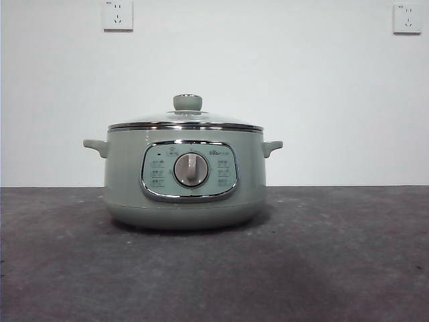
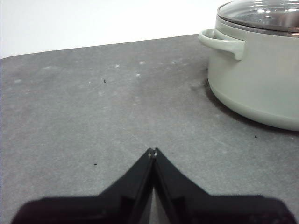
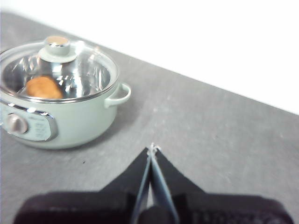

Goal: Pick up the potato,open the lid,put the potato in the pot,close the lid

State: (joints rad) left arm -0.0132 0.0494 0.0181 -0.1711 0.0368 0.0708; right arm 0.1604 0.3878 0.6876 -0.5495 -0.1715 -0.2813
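The sage-green pot (image 1: 184, 178) stands on the dark table with its dial facing the front camera. The glass lid (image 1: 186, 121) with its green knob sits shut on the pot. The orange-brown potato (image 3: 43, 87) lies inside the pot, seen through the lid (image 3: 70, 65) in the right wrist view. My left gripper (image 2: 153, 151) is shut and empty, above bare table beside the pot (image 2: 261, 79). My right gripper (image 3: 152, 148) is shut and empty, well back from the pot (image 3: 60, 116). Neither arm shows in the front view.
A white wall with two sockets (image 1: 118, 15) stands behind the table (image 1: 335, 255). The pot's side handles (image 1: 96, 145) stick out on both sides.
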